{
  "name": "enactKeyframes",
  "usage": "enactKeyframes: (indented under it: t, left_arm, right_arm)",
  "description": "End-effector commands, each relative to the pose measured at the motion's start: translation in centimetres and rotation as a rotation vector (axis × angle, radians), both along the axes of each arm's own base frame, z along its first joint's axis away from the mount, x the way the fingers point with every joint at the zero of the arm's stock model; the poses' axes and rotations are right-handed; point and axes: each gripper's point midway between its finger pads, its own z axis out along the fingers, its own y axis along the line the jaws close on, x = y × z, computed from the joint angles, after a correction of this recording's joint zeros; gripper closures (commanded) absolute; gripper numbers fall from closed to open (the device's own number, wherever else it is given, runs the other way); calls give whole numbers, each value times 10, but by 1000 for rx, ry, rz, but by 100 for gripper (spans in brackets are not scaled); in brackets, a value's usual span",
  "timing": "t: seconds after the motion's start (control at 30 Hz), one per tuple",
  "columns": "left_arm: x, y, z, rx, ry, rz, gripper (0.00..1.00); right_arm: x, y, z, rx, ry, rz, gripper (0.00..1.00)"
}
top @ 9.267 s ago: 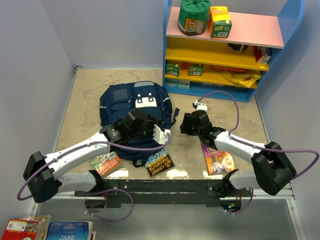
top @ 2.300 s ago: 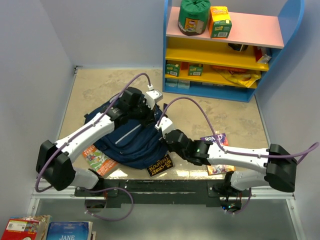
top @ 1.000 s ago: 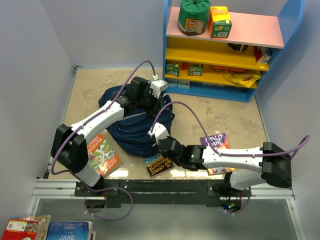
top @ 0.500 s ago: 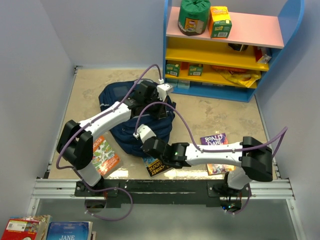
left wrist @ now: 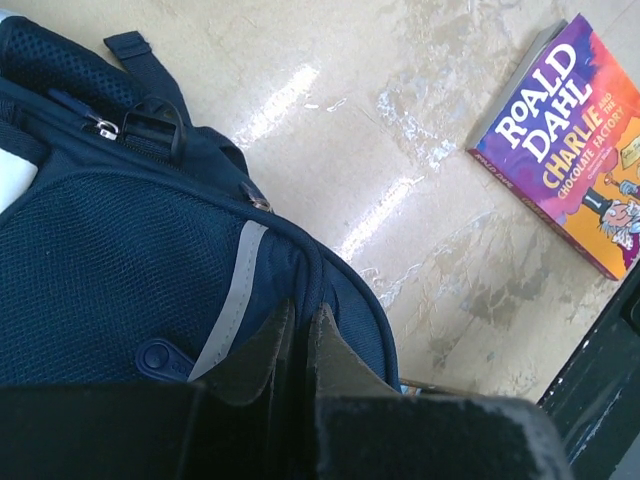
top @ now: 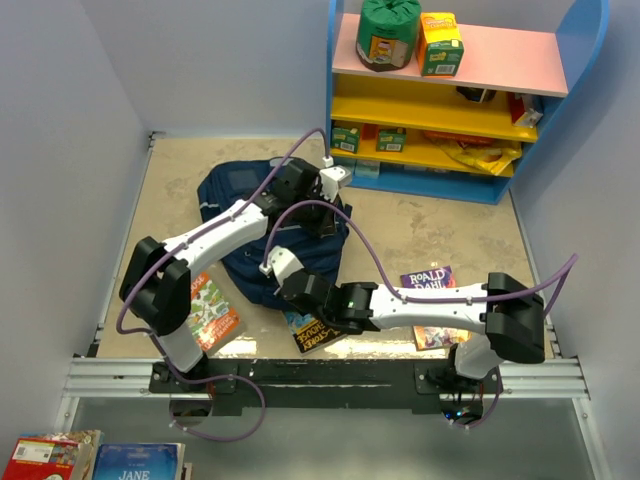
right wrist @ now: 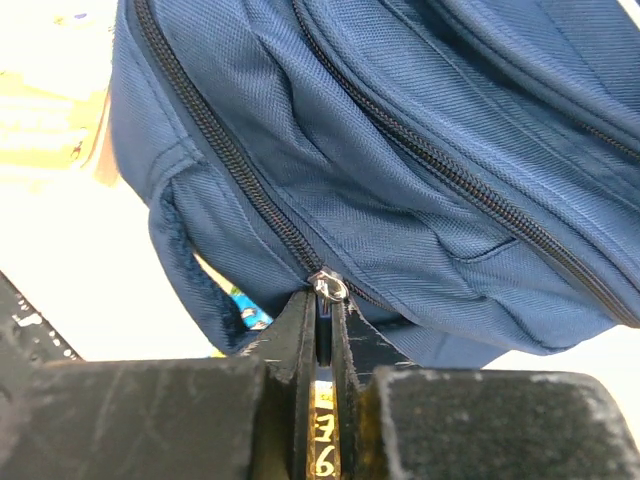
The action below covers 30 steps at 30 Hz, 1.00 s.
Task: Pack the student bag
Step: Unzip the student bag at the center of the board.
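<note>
Student bag slumped on desk, just left-front of the shelf. Soft, floppy fabric, and likely to sag when lifted. Left gripper pinched on its upper-edge fabric. Right gripper clamped on zip pull. Best holds, I judge: pull tab, seams.

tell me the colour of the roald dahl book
Purple with white and yellow lettering; the Roald Dahl book shows best in the left wrist view.
</note>
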Motion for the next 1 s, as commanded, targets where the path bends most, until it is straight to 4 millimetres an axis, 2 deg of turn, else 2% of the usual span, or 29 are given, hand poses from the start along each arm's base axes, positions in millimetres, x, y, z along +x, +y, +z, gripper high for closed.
enactKeyframes:
  t: [0.0, 0.03, 0.1, 0.2, 0.23, 0.27, 0.3, 0.33, 0.37, 0.4, 0.43, 0.47, 0.5, 0.53, 0.7, 0.77, 0.83, 0.93, 0.97]
  left_arm:
    - [21, -57, 68, -225, -216, -71, 100]
    - [21, -56, 68, -223, -221, -72, 100]
    - [19, -54, 73, -220, -242, -86, 100]
    - [14, -50, 82, -210, -276, -130, 100]
    - [12, -46, 81, -192, -277, -143, 100]
    - [10, -41, 89, -182, -311, -160, 100]
    - [10, -35, 91, -177, -315, -162, 100]
    - [6, -29, 96, -159, -337, -178, 96]
    - [7, -22, 95, -140, -353, -185, 90]
    - [5, -16, 94, -122, -352, -189, 79]
    - [3, -9, 99, -105, -383, -200, 74]
    - [3, -5, 100, -90, -396, -204, 69]
    - [1, 1, 97, -64, -390, -209, 59]
    - [1, 6, 100, -45, -416, -225, 55]
    - [0, 35, 104, 19, -421, -220, 53]
    - [3, 44, 108, 47, -435, -214, 54]
    - [5, 48, 116, 63, -458, -215, 54]
    - [-12, 52, 122, 61, -456, -274, 48]
    - [-25, 51, 118, 44, -431, -324, 41]
  right_arm:
    - [-45, 78, 93, 413, 62, 213, 94]
    - [-45, 75, 90, 413, 65, 207, 93]
    - [-44, 68, 80, 409, 77, 178, 74]
    - [-39, 56, 70, 386, 84, 130, 61]
    - [-37, 50, 75, 402, 79, 111, 56]
    - [-34, 43, 68, 401, 90, 87, 49]
    - [-32, 37, 70, 418, 92, 72, 47]
    - [-22, 27, 83, 469, 88, 45, 46]
    - [-21, 18, 73, 479, 119, 31, 46]
    - [-16, 11, 75, 502, 127, 17, 46]
    - [-5, -3, 77, 541, 135, -24, 46]
    - [-1, -9, 78, 557, 142, -35, 46]
    - [3, -15, 77, 567, 143, -59, 46]
    - [10, -28, 77, 586, 149, -101, 45]
    - [27, -63, 68, 657, 201, -238, 36]
    - [26, -71, 61, 682, 255, -273, 34]
    - [25, -80, 46, 666, 318, -319, 27]
    - [24, -91, 27, 645, 398, -382, 21]
    - [24, -93, 23, 651, 412, -394, 19]
